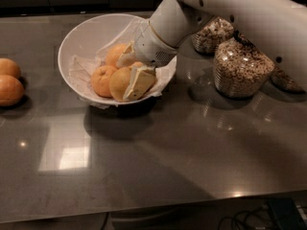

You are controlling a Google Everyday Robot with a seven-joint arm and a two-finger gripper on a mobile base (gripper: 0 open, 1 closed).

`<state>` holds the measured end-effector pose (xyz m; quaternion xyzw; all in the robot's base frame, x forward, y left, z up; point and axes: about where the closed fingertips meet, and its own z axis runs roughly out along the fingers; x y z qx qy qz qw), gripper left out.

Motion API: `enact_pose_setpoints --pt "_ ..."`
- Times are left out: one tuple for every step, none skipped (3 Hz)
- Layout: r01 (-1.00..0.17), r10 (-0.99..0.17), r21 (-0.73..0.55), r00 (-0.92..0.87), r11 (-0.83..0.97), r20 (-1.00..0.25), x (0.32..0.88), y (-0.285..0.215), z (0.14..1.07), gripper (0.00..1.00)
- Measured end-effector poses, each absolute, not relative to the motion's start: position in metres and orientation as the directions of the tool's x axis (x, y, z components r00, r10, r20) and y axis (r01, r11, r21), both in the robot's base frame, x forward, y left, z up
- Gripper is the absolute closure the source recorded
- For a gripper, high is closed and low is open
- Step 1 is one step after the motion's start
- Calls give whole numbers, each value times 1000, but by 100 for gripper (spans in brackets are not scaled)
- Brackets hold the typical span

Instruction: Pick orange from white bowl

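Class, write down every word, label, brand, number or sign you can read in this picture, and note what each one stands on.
None: no text can be read anywhere in this view.
White bowl and orange: no print or sticker shows.
Big jar and the jar behind it: no label on the sides in view.
Arm and gripper, which is down inside the bowl among the fruit: only dark dots, no lettering.

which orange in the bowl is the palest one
The orange at the white bowl's front edge, partly covered by the end effector. It is yellower than the redder fruit on its left and the rear fruit.
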<state>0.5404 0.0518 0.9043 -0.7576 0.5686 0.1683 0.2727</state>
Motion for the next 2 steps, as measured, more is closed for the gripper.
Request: enact_pose_setpoints --pt "-955 -772 -217 292 -202 -565 542 52 903 35" --pt "-956 -774 -213 288 -201 -564 544 51 903 35"
